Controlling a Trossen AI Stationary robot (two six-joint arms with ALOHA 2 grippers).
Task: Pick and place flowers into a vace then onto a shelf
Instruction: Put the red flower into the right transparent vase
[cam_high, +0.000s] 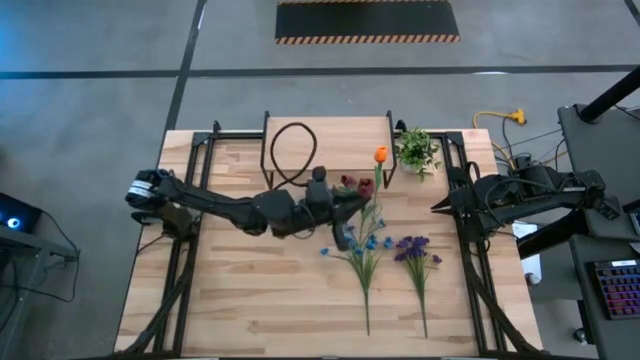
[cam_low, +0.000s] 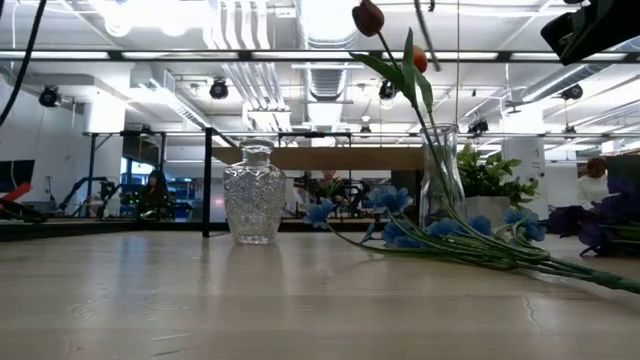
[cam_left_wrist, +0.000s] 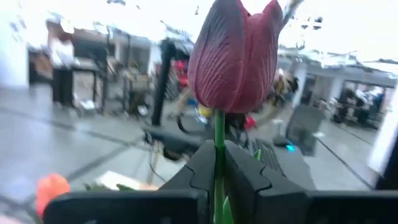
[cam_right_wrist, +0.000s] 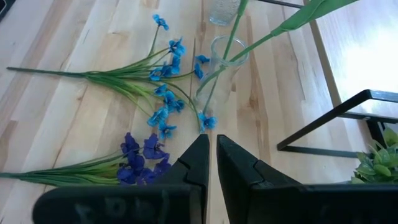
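— End effector on the left arm (cam_left_wrist: 217, 180): we saw its fingers pinched on the green stem of a dark red tulip (cam_left_wrist: 235, 56), the bloom standing upright just above the fingertips. From above, that arm reached across the middle of the surface (cam_high: 250, 310), ending near the tall clear vase (cam_low: 440, 170).

— And the right end effector (cam_right_wrist: 210, 168)?

— We found its fingers pressed together with nothing between them. That arm waited at the right edge of the surface, looking down on the loose flowers.

— Where did the flowers lie?

— We counted an orange tulip (cam_high: 380, 155) already standing in the tall vase, its stem leaning. The blue bunch (cam_high: 362, 250) lay flat on the surface just beside the vase's base, and the purple bunch (cam_high: 416, 255) lay near it on the right, stems pointing toward the front edge.

— The shelf?

— We saw the shelf (cam_high: 345, 135) at the back of the surface, with a small potted plant (cam_high: 417, 150) beside its right end. A shorter cut-glass vase (cam_low: 253, 205) stood apart, to the left of the tall one in the low view.
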